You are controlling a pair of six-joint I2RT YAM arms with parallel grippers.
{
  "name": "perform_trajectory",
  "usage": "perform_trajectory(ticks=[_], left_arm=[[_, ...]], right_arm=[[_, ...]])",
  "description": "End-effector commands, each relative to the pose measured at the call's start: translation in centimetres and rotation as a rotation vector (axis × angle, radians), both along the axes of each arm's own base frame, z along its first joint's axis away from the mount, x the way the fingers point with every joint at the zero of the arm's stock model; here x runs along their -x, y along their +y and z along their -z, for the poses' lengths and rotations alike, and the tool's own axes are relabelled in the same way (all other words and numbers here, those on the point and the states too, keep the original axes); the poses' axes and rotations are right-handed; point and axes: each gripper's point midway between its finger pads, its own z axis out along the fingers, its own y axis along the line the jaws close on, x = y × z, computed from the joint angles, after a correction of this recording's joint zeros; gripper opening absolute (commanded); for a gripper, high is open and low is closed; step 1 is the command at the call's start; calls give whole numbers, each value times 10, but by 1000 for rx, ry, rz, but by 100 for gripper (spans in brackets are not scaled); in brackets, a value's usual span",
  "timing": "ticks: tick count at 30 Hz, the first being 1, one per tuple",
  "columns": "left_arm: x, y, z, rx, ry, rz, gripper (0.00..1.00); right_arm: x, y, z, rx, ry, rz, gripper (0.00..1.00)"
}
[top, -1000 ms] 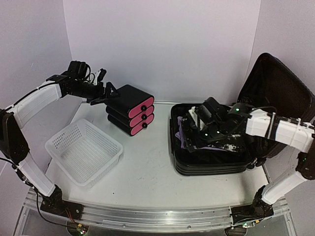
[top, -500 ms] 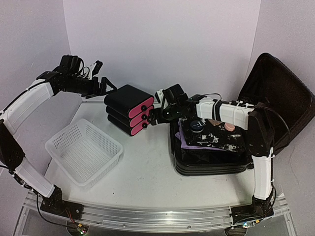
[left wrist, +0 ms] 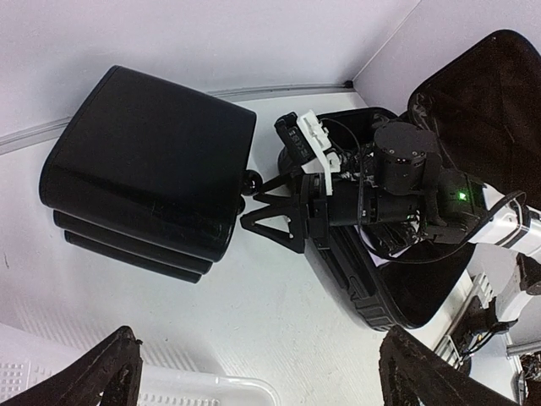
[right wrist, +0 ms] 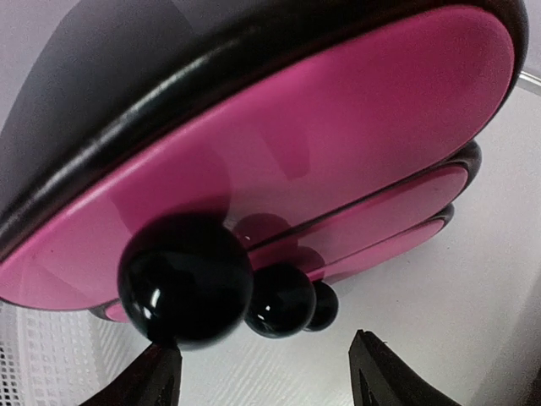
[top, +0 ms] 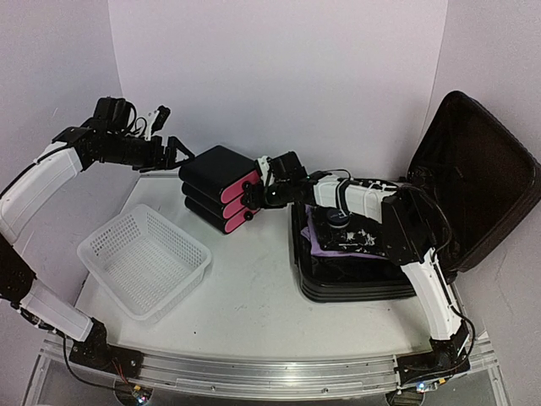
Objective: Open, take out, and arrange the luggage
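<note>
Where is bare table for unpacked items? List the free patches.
Widest bare table: the front middle, between white basket and luggage. The basket itself is empty. Crowded: the gap between drawer box and luggage, where the right claw reaches at the knobs; the luggage holds items.

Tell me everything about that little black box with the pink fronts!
The little black box looks like glossy plastic with rounded edges. It holds three stacked drawers with pink fronts, which look shut, each with a round shiny black knob. It sits at the back of the white table, between the white basket and the open luggage. The right gripper is open right at its knobs; I can't tell if they touch.
</note>
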Motion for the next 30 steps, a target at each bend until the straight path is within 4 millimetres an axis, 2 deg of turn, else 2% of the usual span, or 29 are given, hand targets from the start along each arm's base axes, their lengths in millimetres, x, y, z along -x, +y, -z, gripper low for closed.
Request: perform_trajectory(ticks=[1,9,14,24,30], left_arm=[[8,3,-21,11,-69,4,98],[10,0,-22,28,-63,17,98],[8,0,-18,23,-54,13,99],[5,-1,-13,23,-42,18,99],[3,-1,-9,19,-34,15,99]], right_arm=[[-11,22,-50,-121,-97,-20,67],[-17,23,-61,-135,-117,1,65],[-20,25,-63,-136,-123,2,56],[-18,36,-70,-169,-94,-37,28],[-5,39,-73,-194,-51,-57,13]])
